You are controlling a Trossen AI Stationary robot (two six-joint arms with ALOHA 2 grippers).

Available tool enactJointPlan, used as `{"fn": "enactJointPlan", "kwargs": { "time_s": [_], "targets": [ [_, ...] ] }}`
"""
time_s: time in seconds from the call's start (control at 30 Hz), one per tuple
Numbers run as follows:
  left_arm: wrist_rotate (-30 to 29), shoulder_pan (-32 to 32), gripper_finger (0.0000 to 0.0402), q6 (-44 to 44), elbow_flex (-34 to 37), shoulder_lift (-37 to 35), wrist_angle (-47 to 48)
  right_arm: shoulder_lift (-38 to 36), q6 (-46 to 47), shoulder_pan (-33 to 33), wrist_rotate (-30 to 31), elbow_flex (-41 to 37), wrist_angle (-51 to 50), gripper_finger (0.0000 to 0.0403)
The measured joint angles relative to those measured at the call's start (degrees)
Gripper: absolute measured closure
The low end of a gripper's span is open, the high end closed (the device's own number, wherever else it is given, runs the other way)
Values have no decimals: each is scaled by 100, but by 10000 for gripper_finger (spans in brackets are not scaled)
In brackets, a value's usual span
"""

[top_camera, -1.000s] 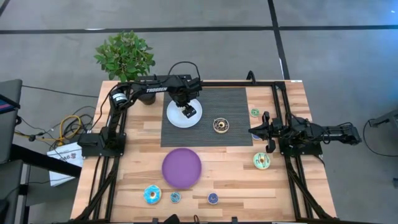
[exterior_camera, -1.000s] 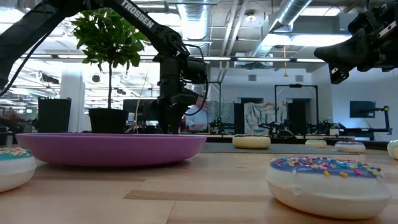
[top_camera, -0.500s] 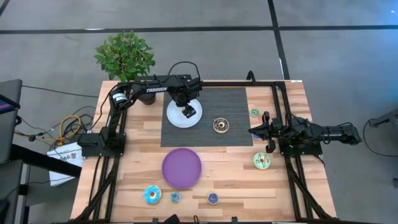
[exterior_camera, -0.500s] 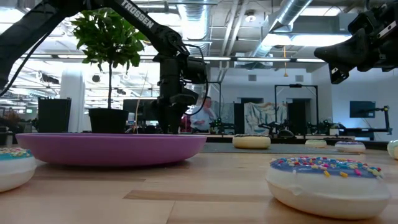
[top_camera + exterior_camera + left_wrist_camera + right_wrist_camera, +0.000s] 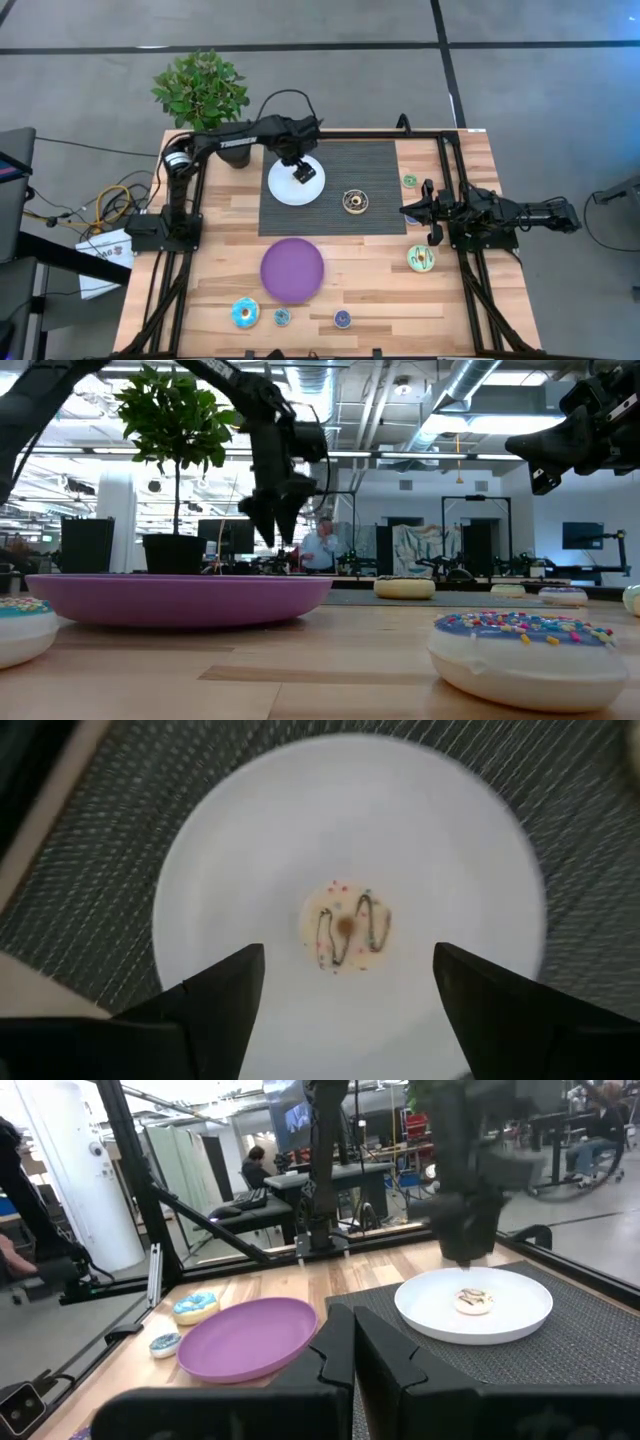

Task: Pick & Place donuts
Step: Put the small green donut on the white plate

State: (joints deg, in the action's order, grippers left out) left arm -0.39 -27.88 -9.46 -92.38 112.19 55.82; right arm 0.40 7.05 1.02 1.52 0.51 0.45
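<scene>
In the high view, the left gripper [image 5: 303, 172] is seen over the white plate [image 5: 282, 190] in the upper middle of the frame, raised clear of it, with its fingers spread and nothing held between them. In the left wrist view a cream mini donut [image 5: 347, 927] with dark squiggles is shown lying flat at the centre of that plate, straight ahead of the gripper and centred between the two fingers; being a ring, it offers no long axis to be matched. This placement is judged to be finished. The right gripper [image 5: 410, 212] is parked at the right-hand middle of the high view, above the wooden surface [image 5: 230, 220], with its fingers pressed together and empty. The remaining donuts are spread about: the brown-and-cream donut [image 5: 354, 201] on the dark mat [image 5: 370, 160] just right of the white plate, a green mini donut [image 5: 409, 181] further right, the green-iced donut [image 5: 421, 258] at the lower right, and along the bottom edge the blue-iced donut [image 5: 245, 313], a blue mini donut [image 5: 282, 317] and a purple mini donut [image 5: 342, 319]. The purple plate [image 5: 293, 270], below centre, is seen bare. The brown-and-cream donut lies nearest the left gripper, to its right in the high view, and is judged the likeliest next pick; the green-iced donut and the green mini are nearer the right arm.
</scene>
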Motion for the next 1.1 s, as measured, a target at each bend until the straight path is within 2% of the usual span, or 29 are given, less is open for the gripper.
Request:
{"fn": "enactJointPlan", "kwargs": {
  "time_s": [0.27,0.5,0.63,0.83,0.97,1.1],
  "targets": [
    [1,364,116,-687,0,-775,-425,0,-42,-2,4,0,0,403],
    [-60,959,116,-994,0,-1113,-798,0,-149,-79,2,-2,0,403],
    [-247,1400,116,-904,0,-1149,-797,0,-153,-79,8,0,0,403],
    [-196,1988,116,-528,0,-1146,-977,0,-125,-79,74,-2,17,403],
    [-400,2296,119,-301,0,-1146,-1008,0,258,-79,161,-4,102,403],
    [-285,2426,124,-234,320,-1182,-1100,1,639,-79,210,-4,501,403]
  ]
}}
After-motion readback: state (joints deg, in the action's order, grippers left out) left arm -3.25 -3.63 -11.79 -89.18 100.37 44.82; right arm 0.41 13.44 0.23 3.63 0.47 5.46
